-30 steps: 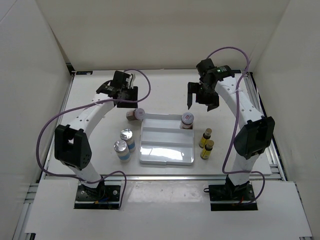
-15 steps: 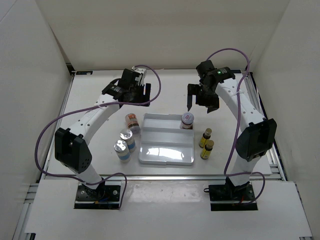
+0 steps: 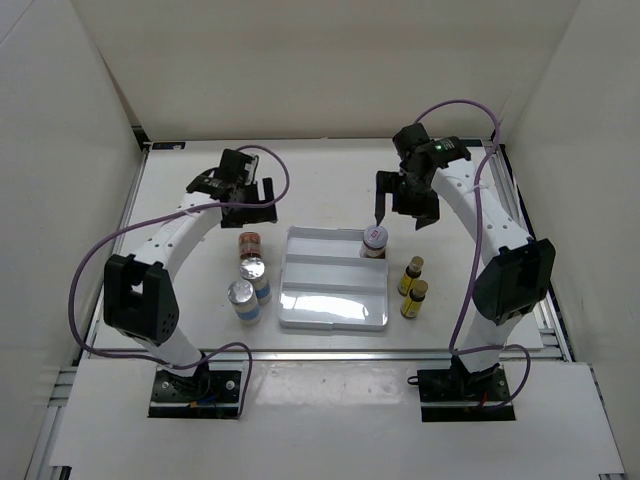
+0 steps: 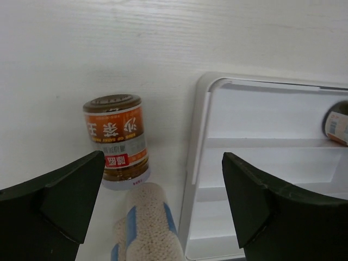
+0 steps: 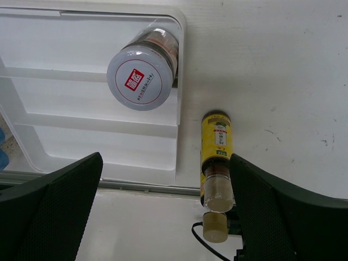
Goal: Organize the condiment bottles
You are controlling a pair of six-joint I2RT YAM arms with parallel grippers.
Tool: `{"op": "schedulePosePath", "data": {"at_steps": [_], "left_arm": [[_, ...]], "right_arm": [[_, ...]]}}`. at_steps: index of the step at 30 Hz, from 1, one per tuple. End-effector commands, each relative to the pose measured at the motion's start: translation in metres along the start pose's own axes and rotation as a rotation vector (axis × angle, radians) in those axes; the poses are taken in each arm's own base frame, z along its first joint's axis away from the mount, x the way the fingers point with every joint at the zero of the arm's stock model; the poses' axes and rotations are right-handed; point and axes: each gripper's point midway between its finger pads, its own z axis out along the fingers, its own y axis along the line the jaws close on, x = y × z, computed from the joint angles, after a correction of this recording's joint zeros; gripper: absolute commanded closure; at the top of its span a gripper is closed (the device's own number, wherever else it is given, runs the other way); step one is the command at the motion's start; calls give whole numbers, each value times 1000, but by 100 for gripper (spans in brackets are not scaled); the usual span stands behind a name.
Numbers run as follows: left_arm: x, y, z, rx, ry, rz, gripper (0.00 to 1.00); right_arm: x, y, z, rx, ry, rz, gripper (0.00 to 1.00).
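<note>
Brownish jar (image 4: 116, 136) stands just beyond the spread left fingers (image 4: 54, 201), touching neither.

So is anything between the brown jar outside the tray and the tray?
Nothing visible. The brown jar stands just left of the tray, bare table between them. The nearest silver-topped cylinder sits toward the near edge, off that path.

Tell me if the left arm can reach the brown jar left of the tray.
Probably yes. The left gripper hangs open near the brown jar, with nothing between them; the white tray and a blue-and-white cylinder crowd its sides.
</note>
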Motion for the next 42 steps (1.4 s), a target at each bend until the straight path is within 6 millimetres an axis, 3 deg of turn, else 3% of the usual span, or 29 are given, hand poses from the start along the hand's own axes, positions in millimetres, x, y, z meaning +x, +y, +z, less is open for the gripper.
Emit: {"op": "schedulePosePath", "data": {"at_steps": [1,3,7,11,14,19,24,32,42], "left_arm": [[7,10,-22,29,9,-129,0],[23,23,-15,18,56,-174,0],[55,27,-10,25,135,-209,0],[95,50,0,-35,212,-262,0],[106,70,1,-80,214,-289,0],[106,84,3,-120,203,-312,0],[80,81,6,-116,166,-297,0],[67,81,27,-111,158,-275,0],[76,89,46,-127,202,-256,0]], "right_arm": [[2,-1,-6,-1,-15,-2,0],[0,1,-3,-9,-11,-2,0],[1,2,0,-14,1,-11,0],[1,2,0,-14,1,-20,0],[1,2,0,-14,1,-20,0],[4,2,6,-15,23,-30,0],[6,2,12,-17,45,-39,0],[-4,4,16,-23,49,-39,0],[-16,-2,23,-21,58,-18,0]]}}
